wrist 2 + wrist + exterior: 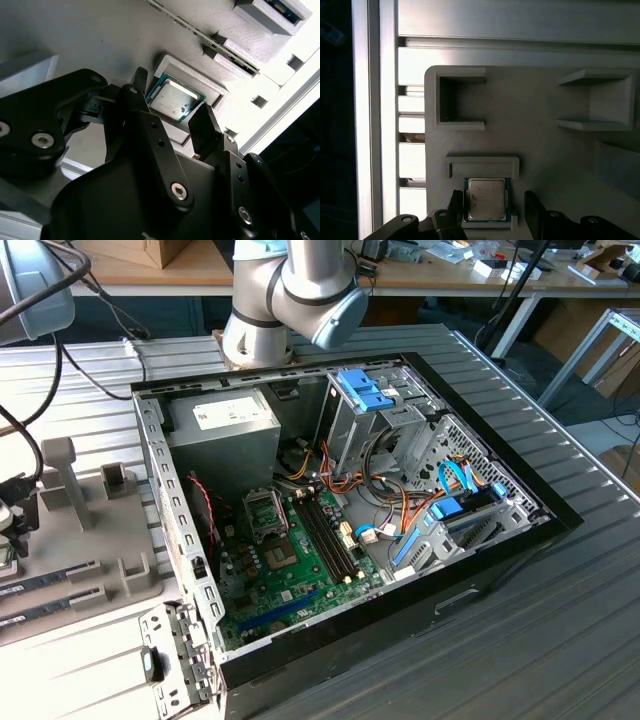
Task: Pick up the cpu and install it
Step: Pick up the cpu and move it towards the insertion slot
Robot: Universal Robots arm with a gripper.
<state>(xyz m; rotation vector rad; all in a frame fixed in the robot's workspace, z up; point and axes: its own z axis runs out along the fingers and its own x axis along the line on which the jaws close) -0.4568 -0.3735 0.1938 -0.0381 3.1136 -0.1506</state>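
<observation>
Gripper point(173, 91) apart, straddling cpu point(176, 98) in grey tray point(100, 35); prob. not touching, markings illegible.

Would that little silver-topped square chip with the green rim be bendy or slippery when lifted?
Probably stiff: the silver-topped square chip looks flat, with a metal lid. Likely light, being so thin. Its smooth shiny top may be slippery, so edge grips seem safer.

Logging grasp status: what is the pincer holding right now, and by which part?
Nothing is held. The open pincer straddles the small flat square silver-topped cpu, which lies in its grey holder.
</observation>
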